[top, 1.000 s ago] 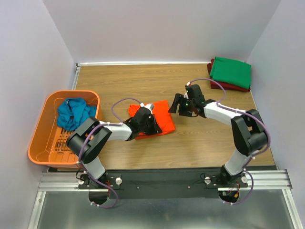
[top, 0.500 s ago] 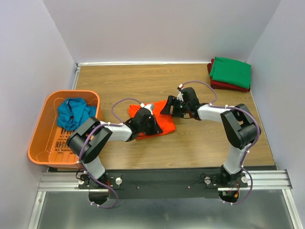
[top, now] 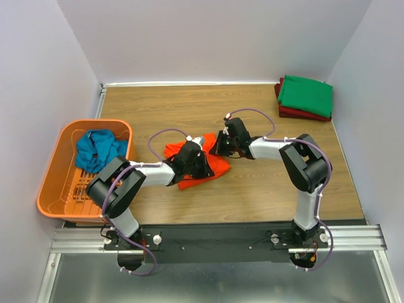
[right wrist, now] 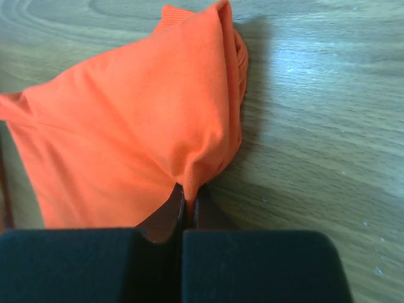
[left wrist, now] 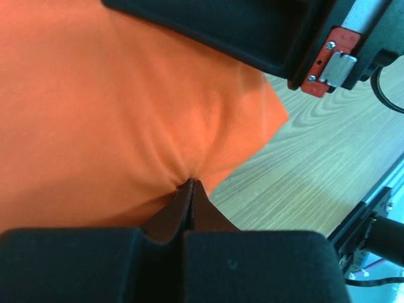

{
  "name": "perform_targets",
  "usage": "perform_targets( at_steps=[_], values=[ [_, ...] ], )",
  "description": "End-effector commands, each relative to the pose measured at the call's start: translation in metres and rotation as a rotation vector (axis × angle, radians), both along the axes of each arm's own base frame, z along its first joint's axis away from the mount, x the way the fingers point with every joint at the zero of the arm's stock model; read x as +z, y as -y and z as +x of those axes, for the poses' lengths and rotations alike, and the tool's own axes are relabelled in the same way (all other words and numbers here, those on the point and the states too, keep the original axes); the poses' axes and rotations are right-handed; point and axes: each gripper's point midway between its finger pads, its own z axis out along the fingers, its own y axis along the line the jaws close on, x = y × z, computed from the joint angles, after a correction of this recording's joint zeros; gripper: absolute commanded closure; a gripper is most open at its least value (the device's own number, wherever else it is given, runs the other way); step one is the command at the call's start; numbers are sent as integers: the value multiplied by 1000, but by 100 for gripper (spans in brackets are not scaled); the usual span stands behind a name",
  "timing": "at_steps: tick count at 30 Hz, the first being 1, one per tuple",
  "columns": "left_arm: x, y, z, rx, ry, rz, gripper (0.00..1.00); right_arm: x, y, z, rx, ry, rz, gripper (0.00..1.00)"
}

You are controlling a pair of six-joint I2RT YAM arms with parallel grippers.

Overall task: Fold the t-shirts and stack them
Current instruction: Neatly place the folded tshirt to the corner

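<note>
- Right now the orange t-shirt [top: 218,166] lies bunched in the middle of the table [top: 271,183], part-folded rather than flat. I judge it sits there because the open wood on every side gives room to work it.
- Both wrist views show the cloth drawn into a small peak of wrinkles at the fingertips, so the fabric is pinched, not merely pressed.
- The left gripper [left wrist: 191,187] is clamped on a fold of the shirt near its lower edge, jaws together with only cloth between them.
- The right gripper [right wrist: 187,192] is likewise clenched on the shirt, at a doubled corner on its far right side. Holding two separate points should let the pair carry a flap over without the cloth sagging into a heap.
- From above the two grips look close together, but the black bodies cover much of the shirt, so it is hard to tell how many layers each pinch takes.
- The green t-shirt [top: 306,95] lies folded on top of the dark red t-shirt [top: 302,115] in the far right corner. That looks like the stack the orange one is meant to join.
- The teal-blue t-shirt [top: 98,148] lies crumpled in the basket [top: 63,134] at the left edge, well apart and not yet folded.
</note>
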Motion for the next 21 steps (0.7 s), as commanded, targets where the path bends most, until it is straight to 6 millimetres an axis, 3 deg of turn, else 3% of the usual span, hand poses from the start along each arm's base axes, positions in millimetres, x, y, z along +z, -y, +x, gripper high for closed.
perform_targets(
  at_steps=[1,3,4,6,7,13,16,20,21],
  values=[
    [10,-19,-10,-14,4,117,100,-48,61,-11,-111,-48,-338,99],
    [32,-24,2,20,45,144,100,-34,72,1,-135,20,-393,99],
    [63,-25,16,43,115,123,100,-30,75,4,-136,38,-411,99],
    [84,-33,22,58,147,136,100,-21,77,15,-125,77,-453,99],
    [113,-33,31,65,209,112,100,-20,81,16,-125,70,-484,99],
    [181,-75,53,137,339,124,100,13,93,47,-136,186,-576,99],
    [201,-100,56,161,397,146,100,36,121,73,-184,255,-680,99],
    [205,-122,52,182,419,184,100,54,149,97,-189,300,-771,99],
    [203,-126,52,182,429,202,100,64,160,111,-202,317,-786,99]
  ],
)
